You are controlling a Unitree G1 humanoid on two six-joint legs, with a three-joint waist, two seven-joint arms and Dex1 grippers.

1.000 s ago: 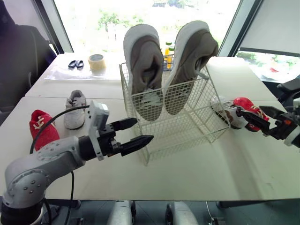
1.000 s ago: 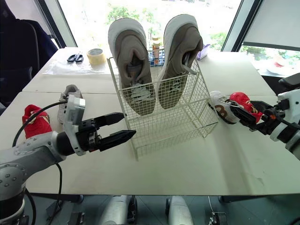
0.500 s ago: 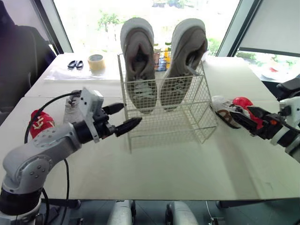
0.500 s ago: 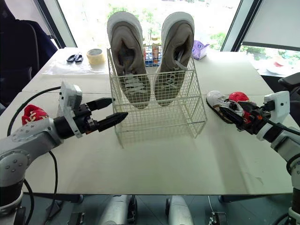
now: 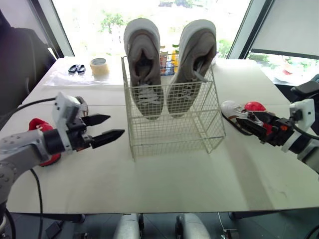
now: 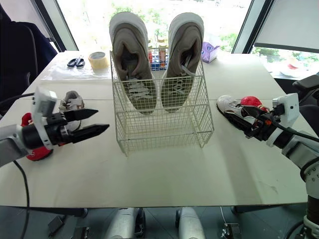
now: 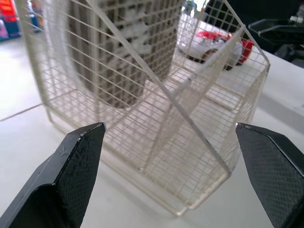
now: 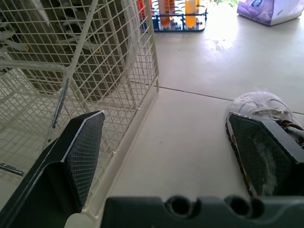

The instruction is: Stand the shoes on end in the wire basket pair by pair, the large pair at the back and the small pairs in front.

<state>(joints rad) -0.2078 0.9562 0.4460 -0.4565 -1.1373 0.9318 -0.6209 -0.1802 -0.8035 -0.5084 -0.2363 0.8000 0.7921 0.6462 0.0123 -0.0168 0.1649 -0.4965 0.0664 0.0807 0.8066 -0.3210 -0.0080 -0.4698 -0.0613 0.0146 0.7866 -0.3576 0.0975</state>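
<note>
My left pincer (image 6: 101,121) hangs over the white bench (image 6: 164,174), just off the left side of the white wire basket (image 6: 164,127). Its two black fingers (image 7: 71,175) are spread wide with nothing between them, and its wrist camera looks straight at the mesh.

The basket sits mid-bench. The large grey-brown trainers stand on end in its rear section, toes down and soles to the back, one on the left (image 6: 130,59) and one on the right (image 6: 182,50), both rising well above the rim.

My right pincer (image 8: 164,118) is low over the bench to the right of the basket, also fully spread and holding nothing. One finger (image 8: 266,156) lies right against the side of a small white trainer (image 6: 232,106); I cannot tell whether it actually touches. A small red shoe (image 6: 251,102) lies just behind that trainer.

On my left, behind the arm, are another small red shoe (image 5: 36,124) and a small grey-and-white trainer (image 6: 70,102), both lying on the bench.

At the far edge I see black-handled scissors (image 6: 76,62), a roll of beige tape (image 6: 98,59), a rack of orange bottles (image 8: 178,12) and a purple tissue pack (image 6: 208,51).
</note>
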